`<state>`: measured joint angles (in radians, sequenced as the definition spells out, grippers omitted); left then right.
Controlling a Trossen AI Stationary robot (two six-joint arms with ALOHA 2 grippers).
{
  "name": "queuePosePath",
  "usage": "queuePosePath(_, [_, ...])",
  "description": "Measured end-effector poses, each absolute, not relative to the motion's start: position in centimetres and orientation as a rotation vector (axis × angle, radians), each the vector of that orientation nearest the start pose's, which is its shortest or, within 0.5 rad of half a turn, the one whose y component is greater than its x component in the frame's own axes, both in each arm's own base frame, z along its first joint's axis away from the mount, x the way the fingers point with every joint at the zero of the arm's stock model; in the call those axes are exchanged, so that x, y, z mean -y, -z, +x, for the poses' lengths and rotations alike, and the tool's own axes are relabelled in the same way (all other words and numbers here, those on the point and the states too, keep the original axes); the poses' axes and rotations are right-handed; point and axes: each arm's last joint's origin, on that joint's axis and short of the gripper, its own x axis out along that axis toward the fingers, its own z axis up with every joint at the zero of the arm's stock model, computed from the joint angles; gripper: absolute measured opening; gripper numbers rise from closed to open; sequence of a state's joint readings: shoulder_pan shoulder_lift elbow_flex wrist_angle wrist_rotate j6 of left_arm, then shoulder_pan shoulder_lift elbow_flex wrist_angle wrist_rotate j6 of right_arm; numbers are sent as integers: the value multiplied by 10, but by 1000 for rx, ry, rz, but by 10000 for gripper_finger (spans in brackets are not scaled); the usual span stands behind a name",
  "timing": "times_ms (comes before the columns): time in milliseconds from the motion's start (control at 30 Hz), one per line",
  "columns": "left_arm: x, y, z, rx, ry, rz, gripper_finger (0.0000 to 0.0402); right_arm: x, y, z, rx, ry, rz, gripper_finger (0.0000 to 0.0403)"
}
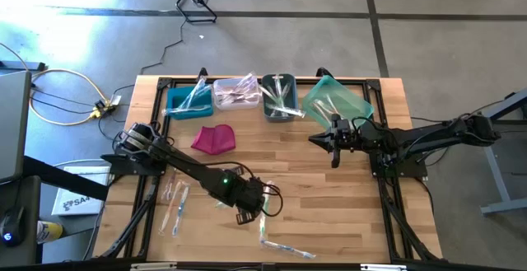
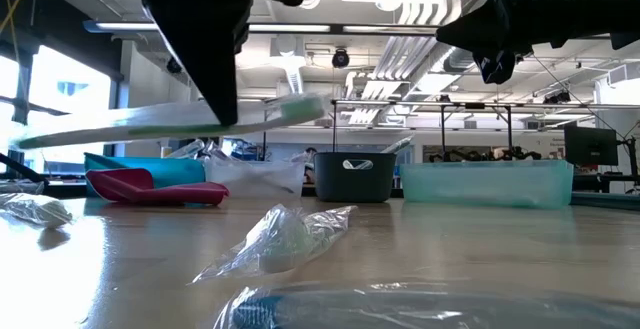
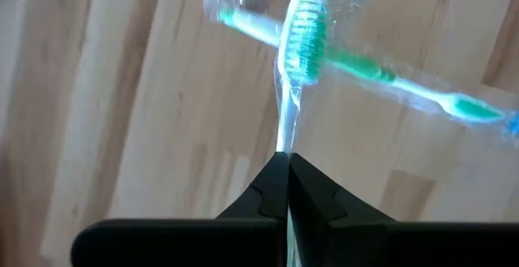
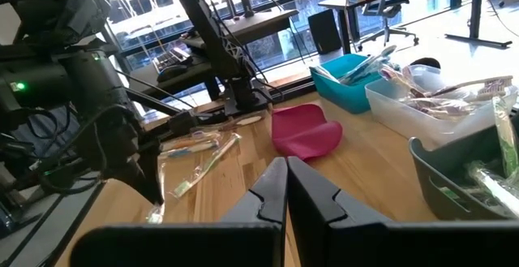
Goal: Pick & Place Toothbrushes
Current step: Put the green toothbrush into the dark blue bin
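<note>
At the far left of the bench (image 1: 346, 230), a few wrapped toothbrushes (image 1: 174, 203) lie loose beside the left arm's base, their long axes running roughly toward the near edge.

Next comes the left hand (image 1: 247, 209), low over the middle of the near half of the bench. Its fingers are pressed together on a green-and-white toothbrush (image 3: 302, 44) in a clear wrapper, pinched by the handle so that the bristle head stands out ahead of the fingertips. In the low view the brush (image 2: 170, 121) hangs clear of the wood, its long axis nearly level. Another wrapped green toothbrush (image 3: 373, 68) lies on the bench under it, crossing it at a slant, and one more (image 1: 288, 248) rests near the front edge.

The row of bins along the far edge, blue (image 1: 188, 102), clear (image 1: 237, 91), grey (image 1: 278, 96) and teal (image 1: 338, 100), lies well away from the left hand, across the bench. A magenta pouch (image 1: 214, 138) sits between hand and bins. The carry therefore looks to run straight away from the near edge, and the brush's long axis would need to line up with a bin's length to drop in cleanly.

The right hand (image 1: 336, 143) hovers just in front of the teal bin, fingers closed on nothing. It is the nearer to the bins, but the left holds the brush.
</note>
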<state>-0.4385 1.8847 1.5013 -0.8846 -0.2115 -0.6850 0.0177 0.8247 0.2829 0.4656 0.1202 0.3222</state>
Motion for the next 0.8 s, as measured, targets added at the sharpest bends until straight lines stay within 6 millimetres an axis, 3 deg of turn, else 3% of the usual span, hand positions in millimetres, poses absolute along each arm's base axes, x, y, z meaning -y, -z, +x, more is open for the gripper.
queuePosePath(467, [155,-227,347,-1183,-162,-42,0,1,-213,178,-79,126,313,3])
queuePosePath(633, [154,-217,347,-1162,-154,-41,0,1,-213,178,-80,127,310,3])
queuePosePath(800, [137,-215,344,-1164,-219,-56,0,1,-213,178,-80,129,309,3])
